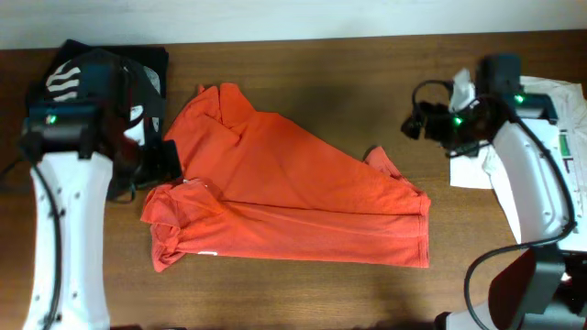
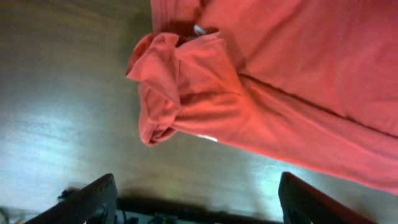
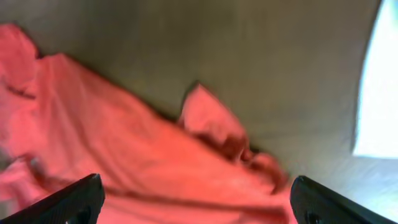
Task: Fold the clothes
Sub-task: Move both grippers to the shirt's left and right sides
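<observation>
Fingers (image 2: 99, 199) of L gripper (image 2: 200, 196) are spread wide, nothing btwn them. In wrist view they sit over bare wood of table (image 1: 321, 64), just short of red-orange tee (image 1: 293, 197). From overhead, L gripper is right at tee's left edge, by the bunched end; not touching, well above it. R gripper (image 3: 199, 199) is also spread wide & empty, though its wrist view is blurred. From overhead it hangs up & to the right of the tee, apart from it, near a sleeve (image 1: 383, 163) that pokes out on that side.

Tee lies mid-table, partly folded: a long straight strip runs left-right along the bottom, w/ a diagonal slab of cloth above it. Left end is crumpled & rolled on itself; a sliver of white print (image 2: 208, 138) shows under the roll. Black tee (image 1: 151, 64) lies at far-left corner, mostly hidden under L arm (image 1: 64, 229). White tee (image 1: 559, 101) lies at right edge, w/ R arm (image 1: 532, 183) over it.
</observation>
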You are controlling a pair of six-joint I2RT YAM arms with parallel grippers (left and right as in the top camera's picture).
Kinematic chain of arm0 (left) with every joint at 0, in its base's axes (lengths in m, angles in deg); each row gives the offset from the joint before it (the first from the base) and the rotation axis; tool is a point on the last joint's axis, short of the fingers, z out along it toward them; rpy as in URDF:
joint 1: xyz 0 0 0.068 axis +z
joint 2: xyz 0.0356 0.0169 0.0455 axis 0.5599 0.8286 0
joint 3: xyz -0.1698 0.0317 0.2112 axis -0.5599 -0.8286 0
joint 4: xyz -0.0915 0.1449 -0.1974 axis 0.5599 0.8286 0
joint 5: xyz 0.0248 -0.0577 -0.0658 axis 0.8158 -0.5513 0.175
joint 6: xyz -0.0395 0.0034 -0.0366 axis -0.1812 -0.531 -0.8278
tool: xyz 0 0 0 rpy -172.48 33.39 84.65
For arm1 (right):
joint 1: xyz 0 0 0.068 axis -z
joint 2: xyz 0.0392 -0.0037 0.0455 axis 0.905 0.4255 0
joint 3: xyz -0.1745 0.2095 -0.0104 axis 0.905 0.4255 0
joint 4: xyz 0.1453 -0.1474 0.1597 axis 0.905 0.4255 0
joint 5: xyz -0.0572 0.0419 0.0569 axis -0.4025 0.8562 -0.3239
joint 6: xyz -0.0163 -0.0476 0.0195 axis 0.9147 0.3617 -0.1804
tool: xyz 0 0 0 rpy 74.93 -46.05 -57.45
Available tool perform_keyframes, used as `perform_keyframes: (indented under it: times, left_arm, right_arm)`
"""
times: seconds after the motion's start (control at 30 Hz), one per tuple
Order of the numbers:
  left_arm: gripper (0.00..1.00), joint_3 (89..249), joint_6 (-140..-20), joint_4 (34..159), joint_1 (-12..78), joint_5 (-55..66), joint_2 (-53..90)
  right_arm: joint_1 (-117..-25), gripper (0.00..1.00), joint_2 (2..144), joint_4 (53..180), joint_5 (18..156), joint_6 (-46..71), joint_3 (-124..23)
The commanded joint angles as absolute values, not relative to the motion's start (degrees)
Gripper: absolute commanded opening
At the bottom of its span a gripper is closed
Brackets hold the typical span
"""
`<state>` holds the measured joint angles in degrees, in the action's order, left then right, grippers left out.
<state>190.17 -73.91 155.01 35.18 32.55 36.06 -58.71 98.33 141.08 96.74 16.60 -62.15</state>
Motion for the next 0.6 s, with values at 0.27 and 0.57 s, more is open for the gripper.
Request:
perform_keyframes:
  times: [0.27,0.57]
  left_arm:
    - [0.82,171.20,-77.32,152.41,31.90,30.60,29.96]
    - [0.86,158.45,-77.49,143.95,31.42,27.61,28.58]
  right_arm:
    - [-68.31,0.91,118.00,131.07,86.18,19.07,-65.05]
    - [-71.19,0.69,124.77,129.15,85.88,18.83,-65.03]
